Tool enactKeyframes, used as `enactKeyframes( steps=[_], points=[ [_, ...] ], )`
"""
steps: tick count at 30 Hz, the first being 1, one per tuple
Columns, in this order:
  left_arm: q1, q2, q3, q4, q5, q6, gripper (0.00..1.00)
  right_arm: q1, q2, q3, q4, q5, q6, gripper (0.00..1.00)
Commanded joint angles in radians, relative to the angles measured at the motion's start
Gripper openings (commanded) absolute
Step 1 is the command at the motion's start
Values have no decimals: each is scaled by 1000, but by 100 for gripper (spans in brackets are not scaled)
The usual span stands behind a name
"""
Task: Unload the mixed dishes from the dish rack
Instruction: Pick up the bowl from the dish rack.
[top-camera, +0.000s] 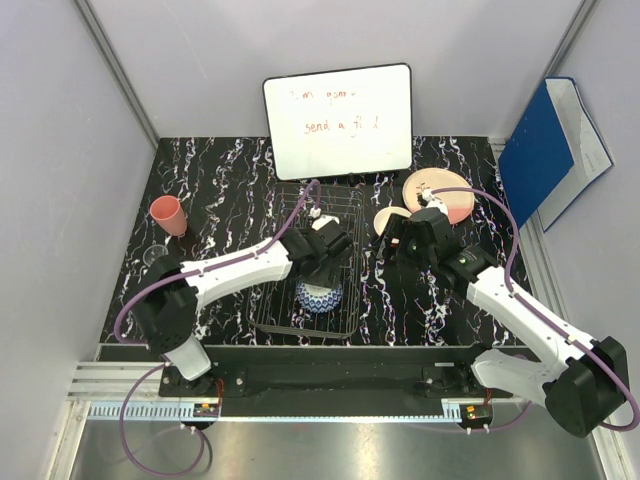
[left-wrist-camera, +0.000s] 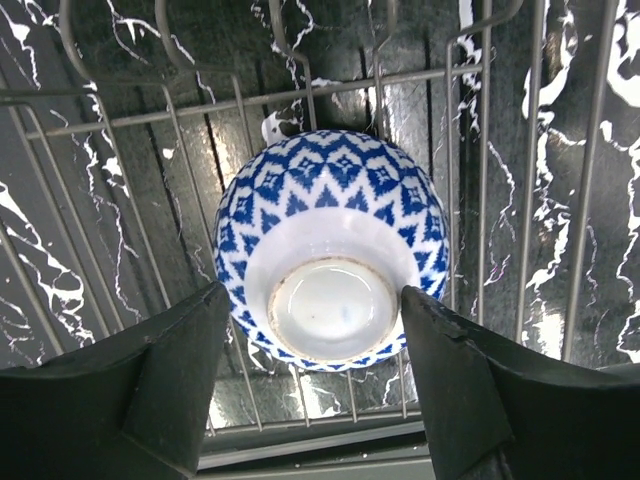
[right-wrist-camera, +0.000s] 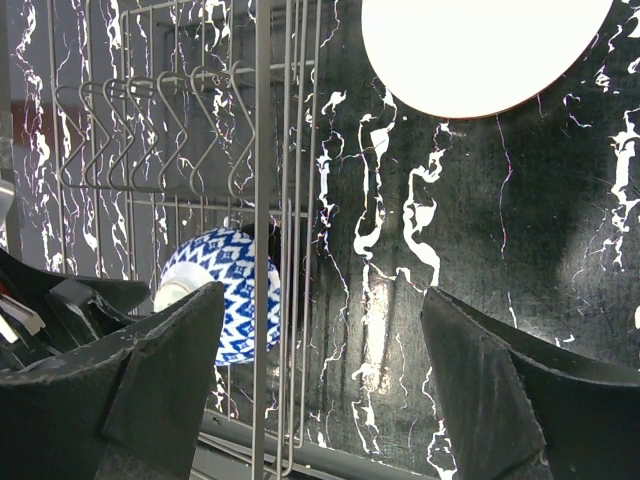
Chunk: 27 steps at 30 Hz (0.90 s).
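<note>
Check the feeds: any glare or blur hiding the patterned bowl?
Left wrist: blue-and-white bowl sharp, no glare. Right wrist: pale round dish blown out white; dish rack wires cross the bowl. Top external: evenly lit, left gripper partly covers it.

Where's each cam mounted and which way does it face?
Top external: above, behind the bases, looking down on table, dish rack, left arm, right arm.
Left wrist: on the left arm, facing the blue-and-white bowl foot in the rack, left hand framing it.
Right wrist: on the right arm, facing table beside the rack, right hand open.
Shared: the bowl, in all three.
</note>
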Motion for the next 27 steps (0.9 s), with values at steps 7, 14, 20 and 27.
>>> enactKeyframes(
  steps=[7, 14, 20, 27],
  points=[
    [9, 3, -13, 59, 5, 14, 62, 8, 6, -1, 25, -9, 6, 87],
    [9, 8, -36, 76, 32, 7, 58, 8, 7, -1, 27, -9, 6, 87],
    [9, 3, -54, 87, 46, 2, 45, 9, 9, -3, 25, -9, 6, 87],
    [9, -3, -71, 89, 58, -3, 0, 9, 9, -4, 28, -11, 9, 87]
  ],
)
